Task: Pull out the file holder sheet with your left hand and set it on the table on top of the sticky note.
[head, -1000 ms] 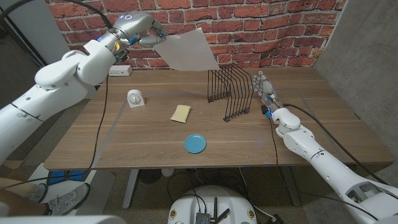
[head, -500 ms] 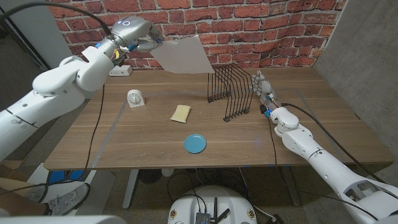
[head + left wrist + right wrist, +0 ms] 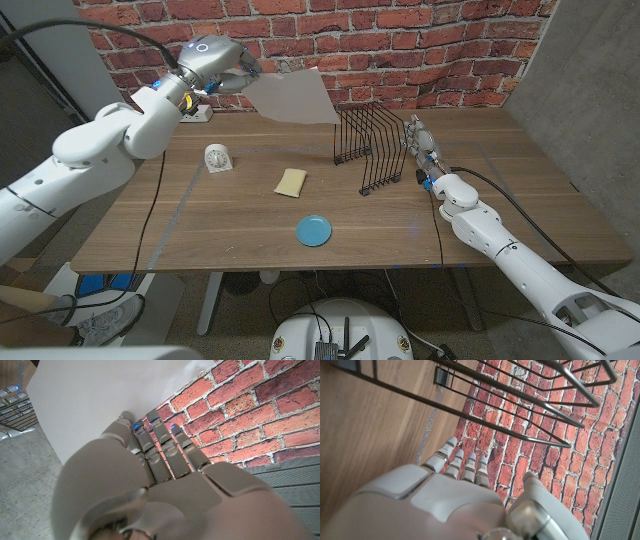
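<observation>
Above the table, left hand (image 3: pixel 225 72) grips a pale (blank) sheet (image 3: pixel 295 97).

sheet (image 3: pixel 100 400) cut off by frame edge, left hand's (image 3: pixel 150 490) fingertips visible in front of it

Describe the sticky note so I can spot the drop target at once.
On the wooden table, look left of the black wire file rack, near the middle. The sticky note is a pale yellow square pad lying flat, between the small white clock and the round blue dish; nothing else there is yellow or square.
</observation>
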Controlling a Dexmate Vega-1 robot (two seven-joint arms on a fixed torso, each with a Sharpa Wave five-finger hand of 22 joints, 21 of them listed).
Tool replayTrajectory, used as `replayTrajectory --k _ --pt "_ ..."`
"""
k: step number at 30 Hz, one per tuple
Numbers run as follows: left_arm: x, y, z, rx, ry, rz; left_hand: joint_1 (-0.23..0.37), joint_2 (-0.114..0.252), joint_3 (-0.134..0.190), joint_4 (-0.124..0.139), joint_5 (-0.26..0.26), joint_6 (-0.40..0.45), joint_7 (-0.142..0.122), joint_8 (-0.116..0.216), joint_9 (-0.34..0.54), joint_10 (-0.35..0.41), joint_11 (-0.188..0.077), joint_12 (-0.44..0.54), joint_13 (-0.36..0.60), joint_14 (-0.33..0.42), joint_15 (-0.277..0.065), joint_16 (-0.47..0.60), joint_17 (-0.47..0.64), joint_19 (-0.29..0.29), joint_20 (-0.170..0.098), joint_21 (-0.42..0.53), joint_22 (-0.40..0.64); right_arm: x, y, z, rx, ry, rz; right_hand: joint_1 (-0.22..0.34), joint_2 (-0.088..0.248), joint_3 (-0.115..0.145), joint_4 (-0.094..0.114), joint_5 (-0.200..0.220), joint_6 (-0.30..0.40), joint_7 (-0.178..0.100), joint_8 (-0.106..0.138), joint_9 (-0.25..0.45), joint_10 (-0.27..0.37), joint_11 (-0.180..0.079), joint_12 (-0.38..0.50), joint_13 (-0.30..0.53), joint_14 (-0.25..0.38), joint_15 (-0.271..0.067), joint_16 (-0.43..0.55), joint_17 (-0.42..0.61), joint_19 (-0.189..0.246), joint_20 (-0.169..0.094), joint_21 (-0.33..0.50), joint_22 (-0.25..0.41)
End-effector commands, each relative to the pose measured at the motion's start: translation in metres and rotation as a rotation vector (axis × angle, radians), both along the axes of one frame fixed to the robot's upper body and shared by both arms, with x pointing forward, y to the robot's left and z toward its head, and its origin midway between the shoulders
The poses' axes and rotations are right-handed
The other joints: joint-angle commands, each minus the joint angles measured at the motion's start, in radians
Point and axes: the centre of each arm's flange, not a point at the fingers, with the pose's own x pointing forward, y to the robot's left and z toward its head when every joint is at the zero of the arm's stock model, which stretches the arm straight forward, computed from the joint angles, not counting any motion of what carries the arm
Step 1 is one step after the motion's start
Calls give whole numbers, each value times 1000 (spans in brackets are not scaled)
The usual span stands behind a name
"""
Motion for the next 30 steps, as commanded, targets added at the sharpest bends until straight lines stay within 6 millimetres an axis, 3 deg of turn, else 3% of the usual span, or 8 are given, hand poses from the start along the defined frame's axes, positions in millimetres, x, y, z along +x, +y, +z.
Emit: replayTrajectory --k 1,13,30 --pt "12 2 -17 23 -31 -1 9 3 4 -2 2 10 2 -3 3 11 3 2 2 0 -68 1 4 5 -157 3 2 -7 3 0 -11 -1 -2 -6 45 6 -6 3 6 -2 5 4 10 1 6 3 -2 1 6 1 10 -2 5 3" --pt "31 6 -34 -12 -10 -27 10 2 3 -2 3 13 3 -2 4 13 3 2 2 -1 -68 1 4 6 -157 3 3 0 8 3 -14 4 4 -7 45 6 -5 3 6 -1 4 4 10 0 5 3 -2 0 7 1 10 -2 5 3" --pt "47 -3 -56 1 -104 -9 10 3 2 -2 3 13 2 -3 4 14 2 2 2 0 -68 1 4 9 -157 4 3 4 9 1 -8 15 0 -8 45 6 -5 3 7 -1 4 4 10 1 6 3 -1 -1 8 1 10 -2 5 3"
